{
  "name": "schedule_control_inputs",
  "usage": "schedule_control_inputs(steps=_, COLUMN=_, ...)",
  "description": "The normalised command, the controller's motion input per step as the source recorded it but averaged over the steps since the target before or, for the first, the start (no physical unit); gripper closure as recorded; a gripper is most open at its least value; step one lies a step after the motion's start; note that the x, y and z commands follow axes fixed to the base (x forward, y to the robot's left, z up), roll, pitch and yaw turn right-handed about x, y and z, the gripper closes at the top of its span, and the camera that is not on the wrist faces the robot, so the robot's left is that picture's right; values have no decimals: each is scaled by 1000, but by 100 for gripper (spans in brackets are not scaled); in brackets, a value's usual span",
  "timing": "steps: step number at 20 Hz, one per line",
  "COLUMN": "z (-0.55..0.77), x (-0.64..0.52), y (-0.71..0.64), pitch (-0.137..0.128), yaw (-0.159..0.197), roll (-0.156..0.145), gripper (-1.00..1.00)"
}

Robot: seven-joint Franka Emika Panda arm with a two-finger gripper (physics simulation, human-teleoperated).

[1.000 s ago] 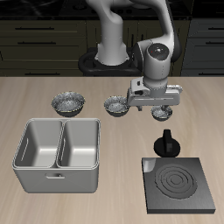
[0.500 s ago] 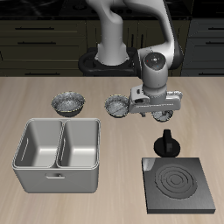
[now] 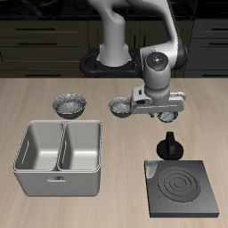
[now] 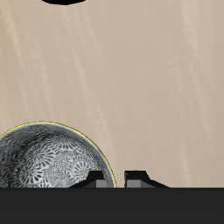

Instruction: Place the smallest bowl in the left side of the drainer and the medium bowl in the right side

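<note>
One second ago my gripper (image 3: 165,114) hung higher; it has since sunk over the smallest bowl (image 4: 48,162), which sits well apart from the drainer (image 3: 53,183), to the right of the medium bowl (image 3: 118,107). So the grasp is near. Only the wrist view shows the fingertips (image 4: 98,179): close together at the rim, perhaps pinching it; I cannot tell.

Pale grey robot arm (image 3: 120,31)
It is showing rounded glossy segments, a dark round cap at 12 o'clock, and a boxy gripper (image 3: 166,116).
</note>
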Motion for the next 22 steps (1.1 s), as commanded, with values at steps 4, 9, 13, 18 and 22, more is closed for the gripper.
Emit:
schedule_control_inputs(steps=4, z=155, x=25, y=-79, pitch=-14, yaw=16, roll=-10, gripper=100)
schedule_control_inputs(steps=9, z=444, x=27, y=-183, pitch=-48, yaw=27, roll=-36, gripper=100)
schedule_control_inputs(steps=13, z=455, x=-33, y=-131, pitch=-63, yaw=29, roll=-20, gripper=100)
schedule_control_inputs(steps=18, z=659, x=-58, y=-205, pitch=-83, yaw=15, roll=-29, gripper=100)
schedule_control_inputs(steps=22, z=497, x=-71, y=-241, pitch=-35, yaw=-12, roll=-14, gripper=100)
